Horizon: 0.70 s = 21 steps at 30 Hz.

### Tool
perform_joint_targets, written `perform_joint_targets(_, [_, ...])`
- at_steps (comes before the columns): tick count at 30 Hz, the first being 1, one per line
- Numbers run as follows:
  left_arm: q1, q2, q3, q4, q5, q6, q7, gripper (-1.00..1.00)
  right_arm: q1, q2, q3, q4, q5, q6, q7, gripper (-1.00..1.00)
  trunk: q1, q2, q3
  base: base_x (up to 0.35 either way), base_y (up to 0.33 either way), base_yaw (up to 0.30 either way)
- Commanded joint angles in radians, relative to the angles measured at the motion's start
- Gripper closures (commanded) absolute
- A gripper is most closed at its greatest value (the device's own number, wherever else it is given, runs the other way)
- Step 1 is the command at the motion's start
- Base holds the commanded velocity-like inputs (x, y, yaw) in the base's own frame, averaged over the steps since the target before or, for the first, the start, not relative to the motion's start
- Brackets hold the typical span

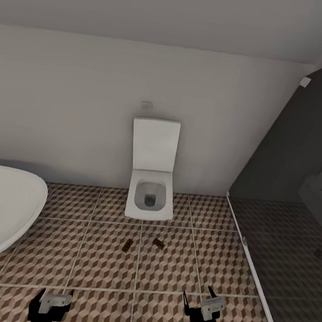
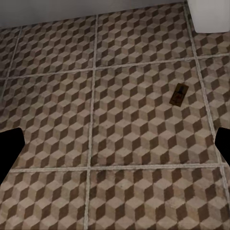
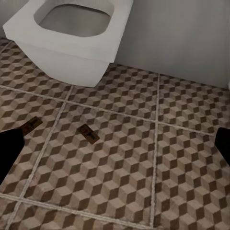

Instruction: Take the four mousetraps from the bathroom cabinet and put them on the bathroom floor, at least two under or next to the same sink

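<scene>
The right claw [image 1: 198,300] is held low over the bathroom floor [image 1: 105,266] with its fingers spread apart and nothing between them; the left claw [image 1: 54,303] hangs likewise at the lower left, jaws parted and empty. Two mousetraps are seen lying flat on the tiles in front of the white toilet [image 1: 151,180], one [image 1: 127,245] left of the other [image 1: 158,243], near each other but apart. A white sink [image 1: 0,210] is seen at the left.
</scene>
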Motion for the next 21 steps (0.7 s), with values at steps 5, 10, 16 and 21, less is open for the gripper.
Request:
perform_joint_targets(5, [-0.001, 0.0, -0.009, 0.003, -0.002, -0.004, 0.01, -1.0, -0.001, -0.001, 0.004, 0.001, 0.009, -0.001, -0.01, -1.0, 0.001, -0.002, 0.007, 0.0, 0.0, 0.0])
perform_joint_targets(10, [-0.001, -0.001, -0.009, 0.003, -0.002, -0.004, 0.01, -1.0, -0.001, -0.001, 0.004, 0.001, 0.009, -0.001, -0.01, -1.0, 0.001, -0.002, 0.015, 0.0, 0.0, 0.0])
perform_joint_targets(16, [-0.002, -0.001, -0.009, 0.003, -0.002, -0.004, 0.01, -1.0, -0.001, -0.001, 0.004, 0.001, 0.009, -0.001, -0.01, -1.0, 0.001, -0.002, 0.024, 0.0, 0.0, 0.0])
perform_joint_targets(21, [-0.001, -0.002, -0.009, 0.003, -0.002, -0.004, 0.01, -1.0, -0.001, -0.001, 0.004, 0.001, 0.009, -0.001, -0.01, -1.0, 0.001, -0.002, 0.032, 0.0, 0.0, 0.0])
